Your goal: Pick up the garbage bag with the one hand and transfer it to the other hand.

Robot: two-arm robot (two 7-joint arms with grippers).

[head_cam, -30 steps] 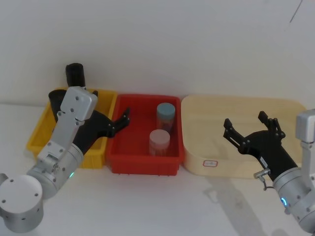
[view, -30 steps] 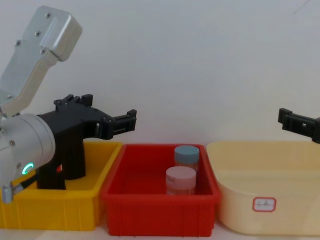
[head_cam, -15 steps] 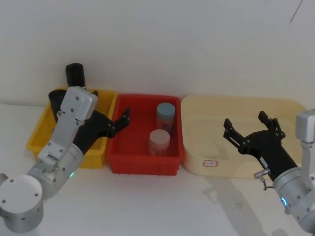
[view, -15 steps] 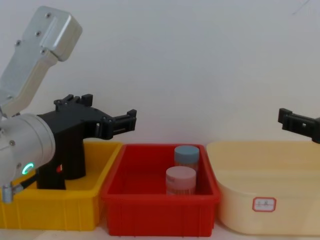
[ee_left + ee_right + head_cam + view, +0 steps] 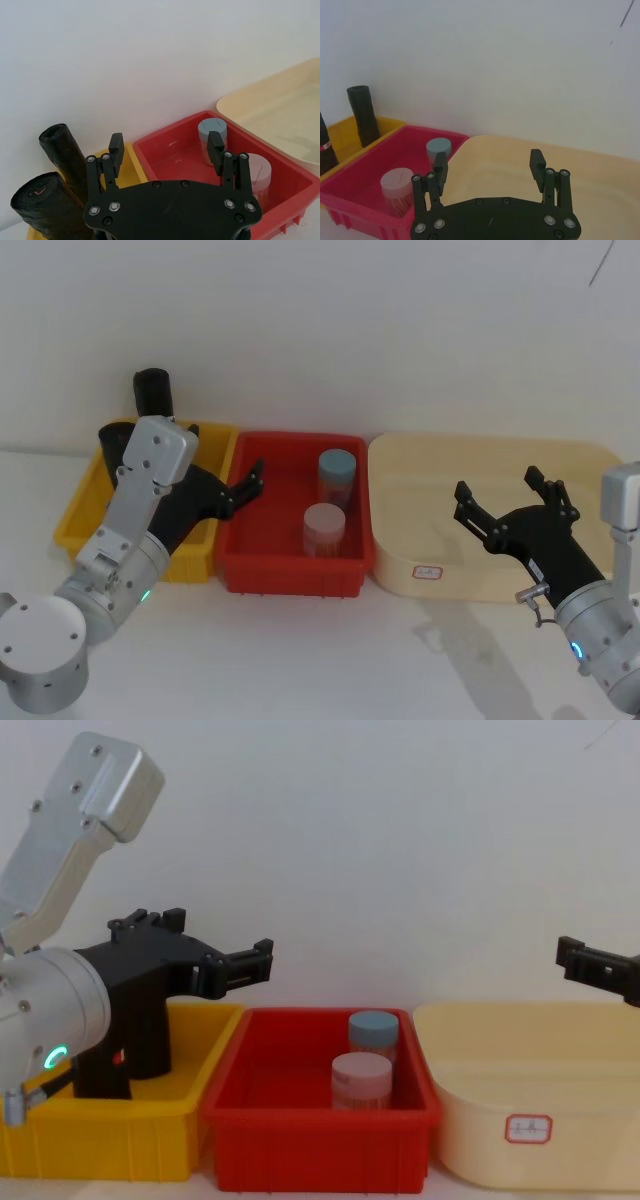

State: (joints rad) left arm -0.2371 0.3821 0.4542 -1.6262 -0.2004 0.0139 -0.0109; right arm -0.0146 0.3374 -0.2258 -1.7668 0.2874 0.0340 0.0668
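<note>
**Pick-up not yet begun: both jaws wide, bag in the yellow bin**

Nearest the robot, the one hand (image 5: 166, 150), on the green-ringed left arm, hovered above the divide between the yellow bin (image 5: 72, 512) and the red bin (image 5: 290, 578). Its jaws were spread wide and held nothing. They pointed across the red bin toward the blue-lidded jar (image 5: 337, 466) and the pink-lidded jar (image 5: 324, 522), not at the bag. On the right, the other hand (image 5: 498, 496), on the blue-ringed arm, hung over the near part of the cream tub (image 5: 470, 440). Its jaws were equally wide and empty, well apart from the left gripper. The three containers sat side by side on the white surface (image 5: 300, 665).

The garbage bag (image 5: 42, 210) stood on end in the yellow bin, just beside and below the left gripper's body. Behind it, at the bin's far corner by the wall, stood a plain black roll (image 5: 153, 392).

The task appeared to be at its first step, the reach for the grasp. The next move would call for bringing the left jaws back and down around the labelled roll, clear of its plain neighbour and the bin wall. They would then close firmly before any lift toward the right gripper.
</note>
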